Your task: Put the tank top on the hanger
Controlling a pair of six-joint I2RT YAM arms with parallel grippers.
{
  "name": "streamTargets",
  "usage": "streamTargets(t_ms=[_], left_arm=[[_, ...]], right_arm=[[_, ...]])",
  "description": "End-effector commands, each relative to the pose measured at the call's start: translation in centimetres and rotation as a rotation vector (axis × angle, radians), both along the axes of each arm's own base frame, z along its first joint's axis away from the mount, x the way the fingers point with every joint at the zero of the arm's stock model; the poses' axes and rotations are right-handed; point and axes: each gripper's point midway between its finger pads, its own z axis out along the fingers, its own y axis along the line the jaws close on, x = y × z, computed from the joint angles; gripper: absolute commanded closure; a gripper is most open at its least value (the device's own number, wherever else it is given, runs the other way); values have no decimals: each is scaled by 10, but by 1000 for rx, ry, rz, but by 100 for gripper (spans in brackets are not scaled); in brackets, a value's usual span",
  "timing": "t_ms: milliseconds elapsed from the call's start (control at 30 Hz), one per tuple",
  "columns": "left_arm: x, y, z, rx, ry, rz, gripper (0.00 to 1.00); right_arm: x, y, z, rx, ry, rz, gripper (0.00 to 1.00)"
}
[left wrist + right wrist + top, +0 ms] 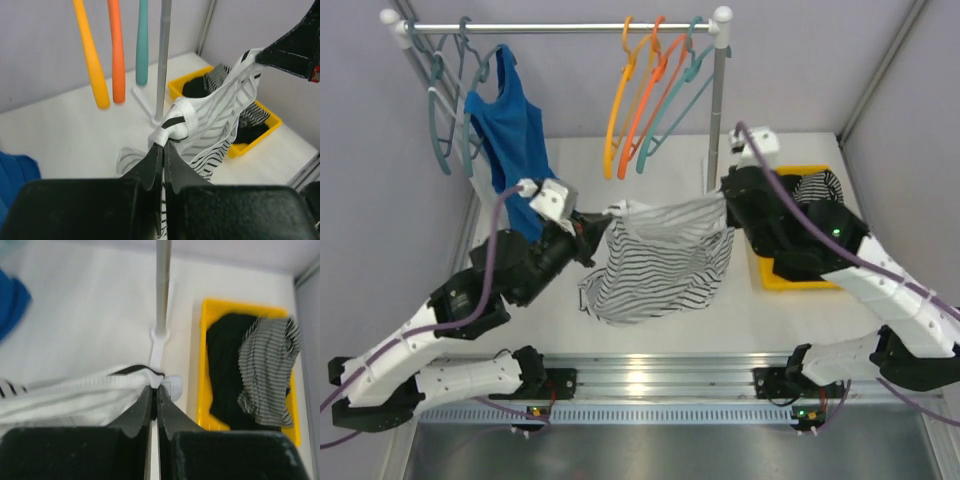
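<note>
The tank top (pixel 660 262), white with black stripes, hangs spread in the air between my two grippers above the table. My left gripper (pixel 601 226) is shut on its left upper edge; the pinch shows in the left wrist view (pixel 164 142). My right gripper (pixel 726 200) is shut on its right upper edge, as the right wrist view shows (pixel 155 388). The amber hanger (pixel 617 105) hangs by its hook on the rail at the back, above and behind the tank top; it also shows in the left wrist view (pixel 91 55).
The rail (pixel 560 27) also carries a redder orange hanger (pixel 650 100), teal hangers (pixel 442 110) and a blue tank top (pixel 508 135). The rack's right post (pixel 716 110) stands just behind my right gripper. A yellow bin (pixel 772 275) of dark garments lies at the right.
</note>
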Motion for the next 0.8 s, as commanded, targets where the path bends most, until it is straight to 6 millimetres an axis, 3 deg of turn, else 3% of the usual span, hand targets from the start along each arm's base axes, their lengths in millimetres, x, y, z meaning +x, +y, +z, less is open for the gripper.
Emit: streamTargets(t_ms=[0, 33, 67, 100, 133, 167, 200, 233, 300, 400, 633, 767], left_arm=[[-1, -7, -74, -24, 141, 8, 100], [-1, -13, -131, 39, 220, 12, 100], [-4, -19, -148, -28, 279, 2, 100], [-6, -20, -168, -45, 311, 1, 100], [-9, -19, -224, 9, 384, 17, 100], [-9, -26, -235, -62, 419, 17, 100], [-10, -26, -255, -60, 451, 29, 100], [-12, -24, -288, -46, 502, 50, 100], [-9, -23, -307, -53, 524, 80, 100], [-7, -17, -321, -28, 534, 121, 100], [4, 11, -314, -27, 518, 268, 100], [5, 22, -318, -25, 549, 316, 100]], right_arm=[[-12, 25, -110, -23, 249, 95, 100], [-13, 36, -131, 27, 285, 105, 100], [-21, 36, -183, -23, 377, 111, 100], [-32, 48, -209, 4, 454, 166, 100], [-31, 65, -223, 68, 469, 196, 100], [-41, 64, -263, 37, 543, 202, 100], [-47, 73, -285, 40, 603, 227, 100], [-48, 78, -299, 46, 629, 226, 100], [-48, 85, -327, 15, 679, 219, 100], [-39, 95, -336, -16, 690, 208, 97], [-6, 117, -309, 0, 613, 161, 90], [0, 115, -306, 24, 595, 130, 84]])
